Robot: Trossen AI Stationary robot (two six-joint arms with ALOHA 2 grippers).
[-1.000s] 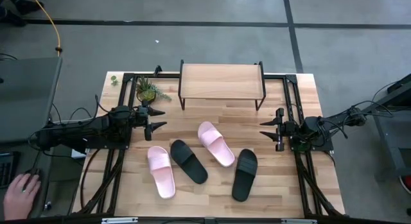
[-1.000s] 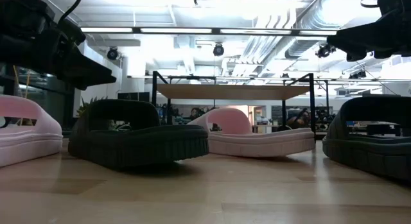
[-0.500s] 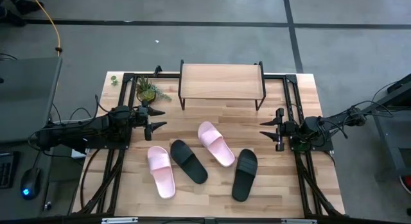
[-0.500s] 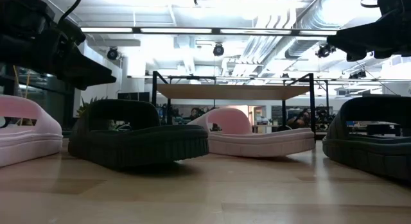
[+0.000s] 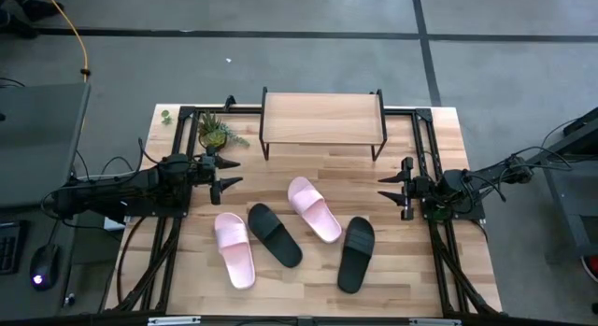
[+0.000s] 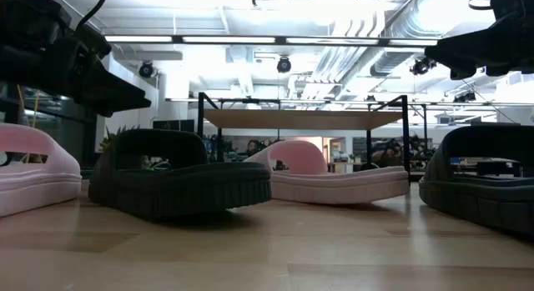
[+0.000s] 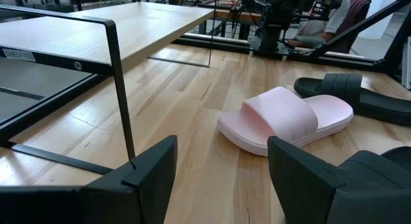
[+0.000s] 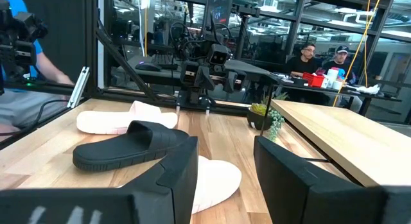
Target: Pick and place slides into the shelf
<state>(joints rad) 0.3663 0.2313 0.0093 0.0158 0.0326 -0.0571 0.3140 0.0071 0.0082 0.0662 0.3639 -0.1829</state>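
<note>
Nothing on the table moved since a second before; only a person's hand beside the table's left edge had gone. Shelf [image 5: 322,119] stood at the table's far edge, its plank top bare. All four slides lay on the tabletop in front of the shelf: pink slide [image 5: 234,249] leftmost, black slide [image 5: 275,234] just beside it, second pink slide [image 5: 313,209] nearest the shelf, second black slide [image 5: 356,254] rightmost. Left gripper [image 5: 227,174] hovered left of the shelf's front, fingers apart, empty. Right gripper [image 5: 392,187] hovered right of it, fingers likewise parted, empty. Small plant [image 5: 216,133] sat just left of the shelf.
</note>
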